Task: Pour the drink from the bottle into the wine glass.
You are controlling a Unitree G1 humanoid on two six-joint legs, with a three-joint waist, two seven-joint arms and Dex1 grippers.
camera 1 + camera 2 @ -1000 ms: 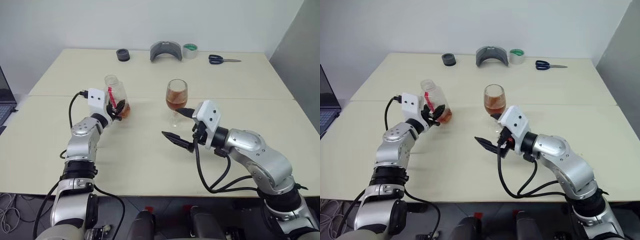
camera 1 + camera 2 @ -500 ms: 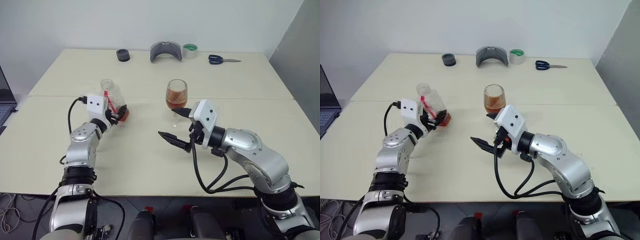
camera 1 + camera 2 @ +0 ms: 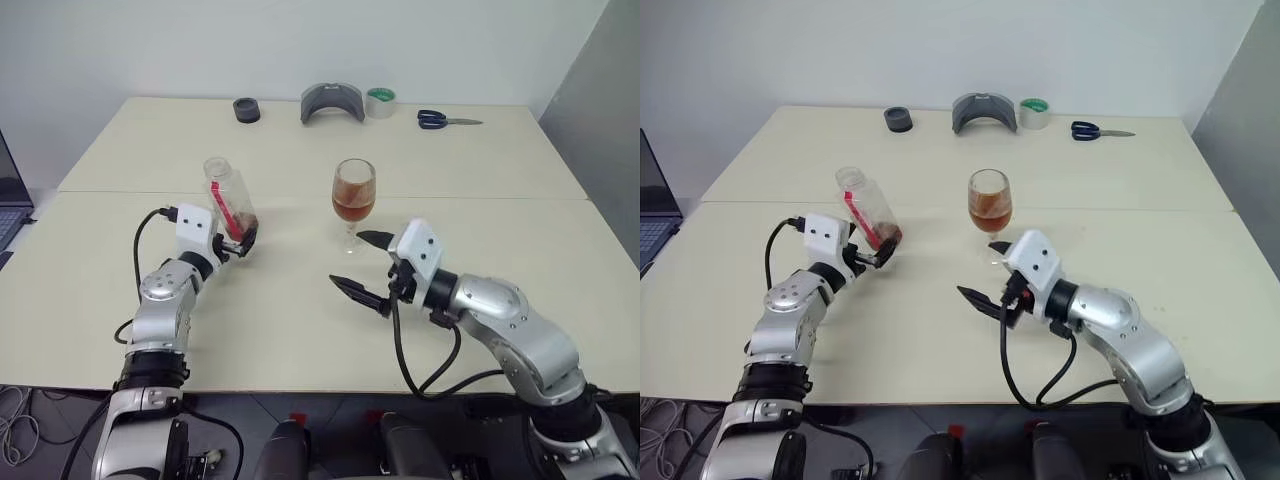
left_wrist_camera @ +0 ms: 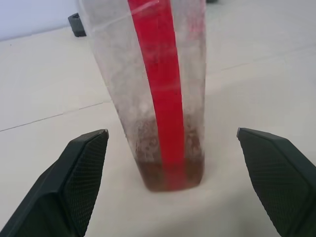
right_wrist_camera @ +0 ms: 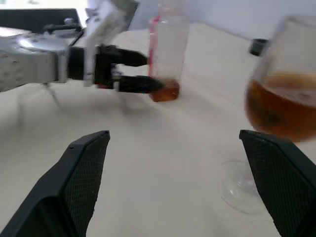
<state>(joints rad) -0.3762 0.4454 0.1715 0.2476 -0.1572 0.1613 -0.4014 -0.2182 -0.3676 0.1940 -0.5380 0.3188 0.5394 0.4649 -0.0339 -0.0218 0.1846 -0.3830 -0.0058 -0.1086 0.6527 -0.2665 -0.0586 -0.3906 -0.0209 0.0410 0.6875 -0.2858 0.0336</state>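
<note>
Your left hand (image 3: pixel 243 240) has released the bottle (image 3: pixel 228 203), now standing nearly emptied; the wine glass (image 3: pixel 354 190) holds the drink (image 3: pixel 353 203), right hand (image 3: pixel 366 265) open.

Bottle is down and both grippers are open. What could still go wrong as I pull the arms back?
1. The bottle stands between the open fingers of the left gripper; a sideways drift on retreat could clip it, and with little drink left it looks light and easy to tip.
2. The right gripper hangs close in front of the wine glass, which is roughly half full on a thin stem; a forward nudge could knock it over and spill onto the table.
</note>
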